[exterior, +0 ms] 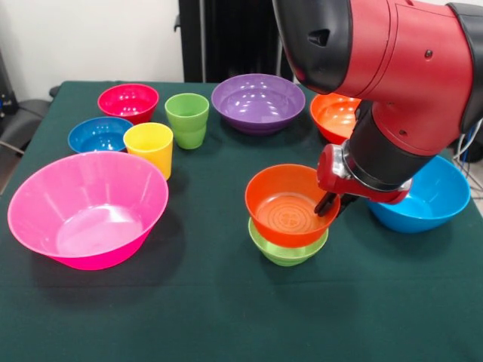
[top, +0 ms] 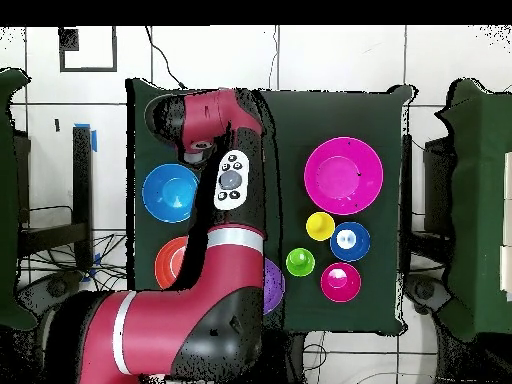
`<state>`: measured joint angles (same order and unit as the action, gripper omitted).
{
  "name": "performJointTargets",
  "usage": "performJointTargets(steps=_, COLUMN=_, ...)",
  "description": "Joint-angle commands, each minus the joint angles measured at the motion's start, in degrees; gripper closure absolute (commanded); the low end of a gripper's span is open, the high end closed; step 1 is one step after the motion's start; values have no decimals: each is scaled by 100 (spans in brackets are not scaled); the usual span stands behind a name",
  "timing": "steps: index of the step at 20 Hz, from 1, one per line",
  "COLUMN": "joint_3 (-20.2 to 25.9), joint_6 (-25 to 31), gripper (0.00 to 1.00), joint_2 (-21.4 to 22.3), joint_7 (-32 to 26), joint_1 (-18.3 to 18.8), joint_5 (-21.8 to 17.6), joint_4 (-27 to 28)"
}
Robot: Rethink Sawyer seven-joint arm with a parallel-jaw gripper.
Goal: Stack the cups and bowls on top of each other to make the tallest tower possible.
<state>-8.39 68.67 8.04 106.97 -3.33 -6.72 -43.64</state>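
My jaws clamped on right rim of small orange-red bowl (exterior: 290, 204), which is held just above small light-green bowl (exterior: 287, 250) on desk (exterior: 226, 317). Large light blue bowl (exterior: 430, 194) just beside, on desk. Yellow cup (exterior: 149, 148) and green cup (exterior: 187, 120) upright near dark blue bowl (exterior: 99, 134). Large pink bowl (exterior: 87, 208) well apart.

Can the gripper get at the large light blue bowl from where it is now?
Probably yes. The gripper sits at the orange-red bowl's rim, and the light blue bowl lies right beside it, open side up, with nothing between them.
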Motion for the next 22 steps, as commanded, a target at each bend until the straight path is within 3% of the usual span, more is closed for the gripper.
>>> performJointTargets(steps=1, joint_3=500, joint_6=-168, gripper=100, joint_2=-38, joint_7=-297, joint_1=-136, joint_5=-177, joint_4=-426)
performJointTargets(steps=13, joint_3=482, joint_6=-181, gripper=100, joint_2=-11, joint_7=-311, joint_1=-140, joint_5=-207, joint_4=-467)
performJointTargets(steps=14, joint_3=470, joint_6=-176, gripper=0, joint_2=-16, joint_7=-286, joint_1=-145, joint_5=-211, joint_4=-461)
performJointTargets(steps=22, joint_3=457, joint_6=-170, gripper=0, joint_2=-55, joint_7=-415, joint_1=-163, joint_5=-293, joint_4=-358)
